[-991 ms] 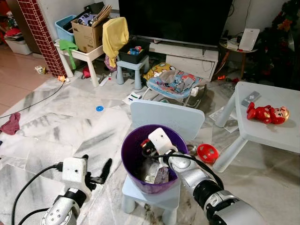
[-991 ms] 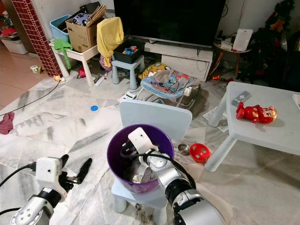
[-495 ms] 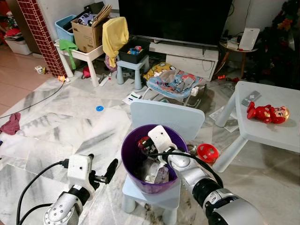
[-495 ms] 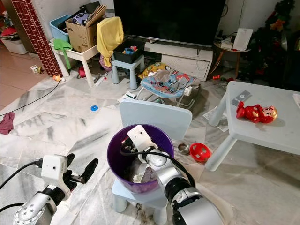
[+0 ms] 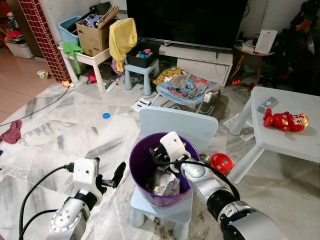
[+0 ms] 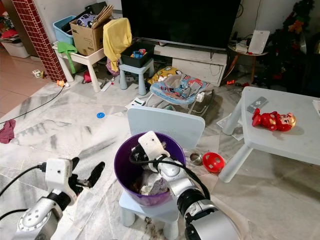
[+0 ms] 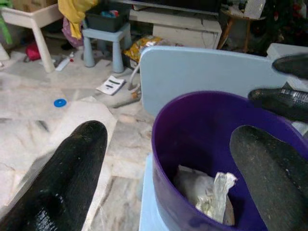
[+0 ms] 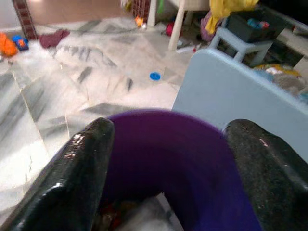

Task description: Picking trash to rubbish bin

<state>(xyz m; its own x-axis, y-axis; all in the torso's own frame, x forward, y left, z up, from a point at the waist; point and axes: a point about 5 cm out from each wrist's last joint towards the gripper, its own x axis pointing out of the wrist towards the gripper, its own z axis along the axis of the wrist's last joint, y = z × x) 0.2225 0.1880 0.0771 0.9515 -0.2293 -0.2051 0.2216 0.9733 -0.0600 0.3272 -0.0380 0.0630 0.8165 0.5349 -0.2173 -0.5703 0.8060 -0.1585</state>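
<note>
The purple rubbish bin (image 5: 150, 170) stood on a small pale blue chair (image 5: 177, 125), at about 6 o'clock in the head views, with crumpled white trash (image 5: 165, 184) lying in its bottom. The right gripper (image 5: 159, 152) hung inside the bin's mouth near the rim at 12 o'clock. The right wrist view looked past its two black fingers (image 8: 72, 178), showing its jaws wide apart with nothing between them, the purple wall ahead and the chair back beyond. The left gripper (image 5: 116, 176) hovered over the marble floor (image 5: 60, 130) just beside the bin, at its 9 o'clock. Its wrist view showed what the head views hid: the jaws spread apart and empty, the crumpled paper (image 7: 211, 192) deep in the bin, and the right gripper's black fingertips (image 7: 281, 101) over the far rim. Farther out, the head views took in a red toy figure (image 5: 285, 121) on a pale tabletop (image 5: 295, 140) at 3 o'clock, a red ball (image 5: 220, 163) on the floor, and a television (image 5: 187, 22) at 12 o'clock.
</note>
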